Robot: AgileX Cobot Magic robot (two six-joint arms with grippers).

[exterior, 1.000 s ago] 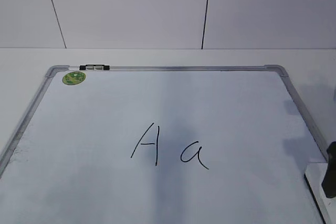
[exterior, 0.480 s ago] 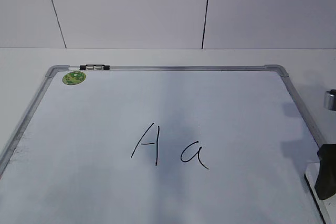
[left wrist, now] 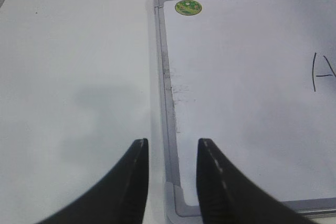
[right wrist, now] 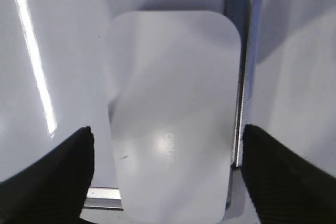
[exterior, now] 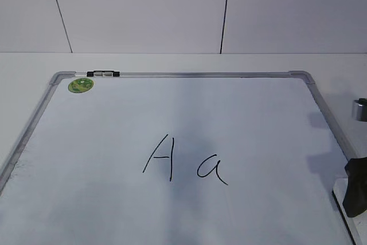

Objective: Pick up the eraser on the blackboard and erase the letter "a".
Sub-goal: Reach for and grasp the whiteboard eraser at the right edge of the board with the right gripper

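The blackboard [exterior: 189, 74] is a white board with a silver frame lying flat. The cursive letter "a" [exterior: 211, 168] sits right of a capital "A" [exterior: 160, 158] near its middle. The eraser [right wrist: 173, 114], a white rounded block with a faint grey logo, lies on the board's front right corner against the frame [right wrist: 242, 51]. A sliver of it shows in the exterior view [exterior: 339, 190]. My right gripper [right wrist: 168, 174] is open, its black fingers [right wrist: 52, 177] either side of the eraser, apart from it. It also shows at the exterior view's right edge [exterior: 356, 190]. My left gripper [left wrist: 172, 142] is open and empty above the board's left frame [left wrist: 163, 66].
A round green sticker [exterior: 81, 85] and a black-and-silver clip [exterior: 104, 74] sit at the board's far left corner. The board lies on a white table [left wrist: 79, 77]. A white panelled wall [exterior: 143, 10] stands behind.
My right gripper has shifted a little to the left and lower over the eraser at the board's right corner. The board and letters are unchanged.
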